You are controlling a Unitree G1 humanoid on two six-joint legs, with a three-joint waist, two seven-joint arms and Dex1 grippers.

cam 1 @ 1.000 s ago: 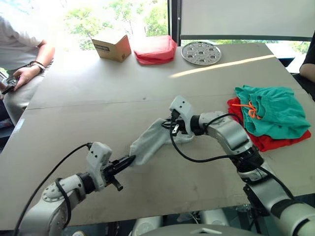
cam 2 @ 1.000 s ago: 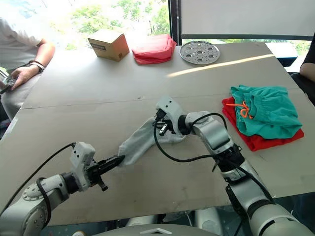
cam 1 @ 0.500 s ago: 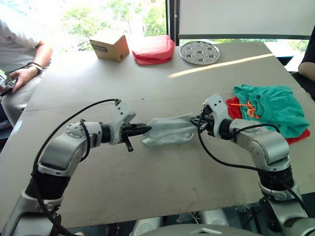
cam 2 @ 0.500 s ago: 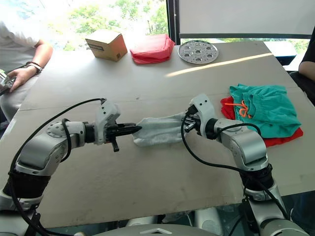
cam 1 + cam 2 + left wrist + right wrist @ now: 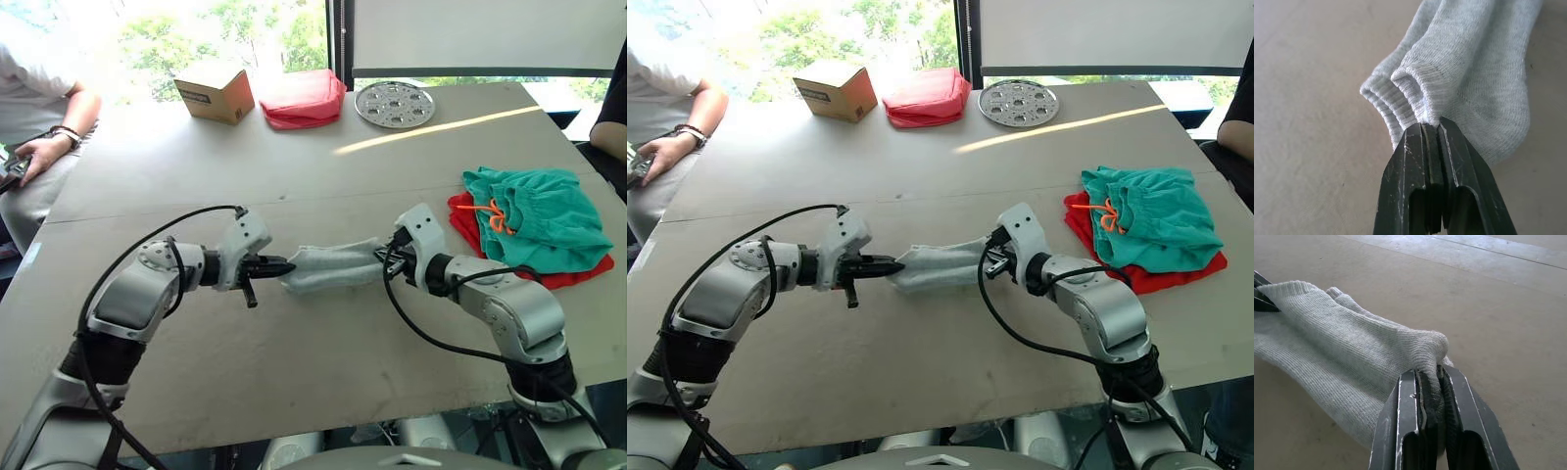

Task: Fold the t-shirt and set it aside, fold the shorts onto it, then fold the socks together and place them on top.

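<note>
The light grey socks hang stretched between both grippers just above the middle of the table. My left gripper is shut on their ribbed cuff end. At the other end my right gripper is shut on the socks' toe end. To the right, the teal-green shorts with an orange drawstring lie folded on the red t-shirt, whose edge shows beneath them.
At the far edge of the table stand a cardboard box, a pinkish-red cloth bundle and a round metal plate. A person sits at the far left, and an arm shows at the right edge.
The socks stay stretched between both grippers. The pair now looks narrower and hangs a little lower, with the right gripper slightly nearer the left one.
</note>
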